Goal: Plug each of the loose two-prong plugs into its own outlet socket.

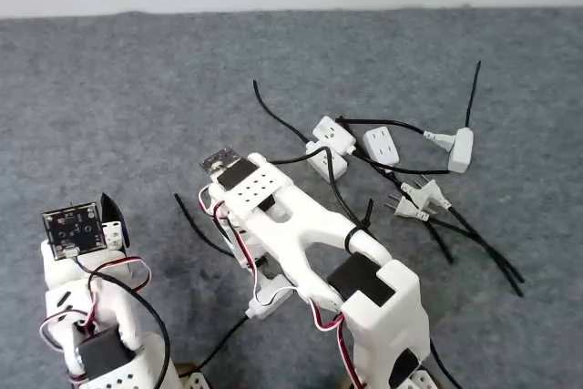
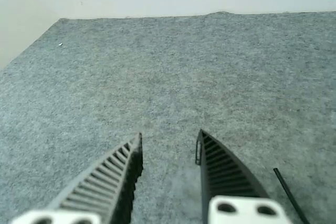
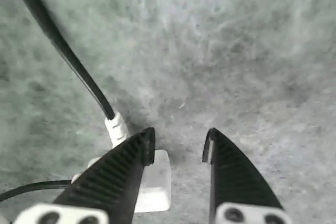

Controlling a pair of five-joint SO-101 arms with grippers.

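While both grippers have their fingers spread with nothing in them, the task stuff is all just lying on the grey mat [image 1: 137,88]. Three white outlet sockets [image 1: 330,134] are bunched around the mat's middle. Two loose two-prong plugs [image 1: 426,193] lie near them toward the right edge, with black cords trailing toward the near right corner. The left gripper [image 2: 169,135] hangs over bare mat by the near left corner. The right gripper [image 3: 179,132] sits low over the mat, and a white cabled block [image 3: 155,182] (plug or socket, can't tell) lies partly under one finger, its black cable [image 3: 68,61] running away across the mat.
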